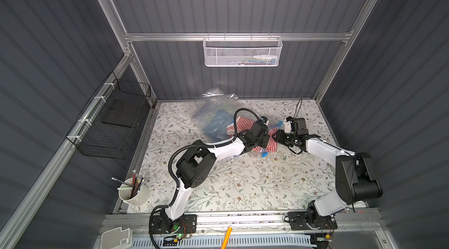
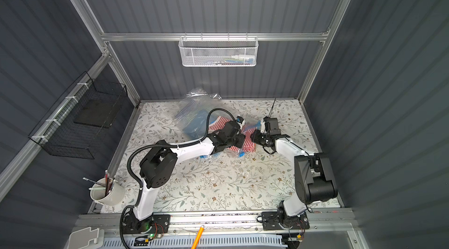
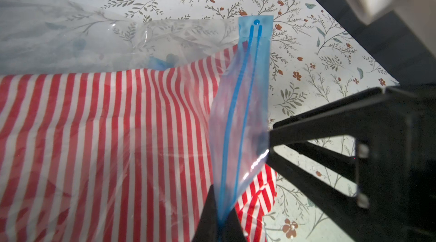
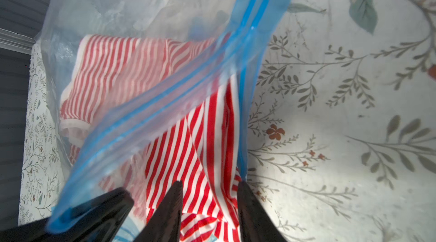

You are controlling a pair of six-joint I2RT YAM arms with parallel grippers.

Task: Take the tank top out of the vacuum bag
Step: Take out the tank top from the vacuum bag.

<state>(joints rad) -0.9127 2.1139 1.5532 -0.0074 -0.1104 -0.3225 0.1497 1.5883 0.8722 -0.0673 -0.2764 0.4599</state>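
Your left claw (image 3: pixel 220 214) pinches the zip strip (image 3: pixel 238 115) of the one vacuum bag (image 3: pixel 70 28). Your right claw (image 4: pixel 209 183) stands part open astride the one striped tank top (image 4: pixel 174 153).

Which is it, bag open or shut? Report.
Open: on the bag, the two blue zip strips gape apart, with the striped top between them.

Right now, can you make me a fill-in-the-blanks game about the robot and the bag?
The left tool is shut on the ____ zipper strip of the clear plastic vacuum bag.
The red-and-white fabric tank top has a pattern of ____.
The right tool has its jaws ____ around the tank top.
Missing words: blue, stripes, open.
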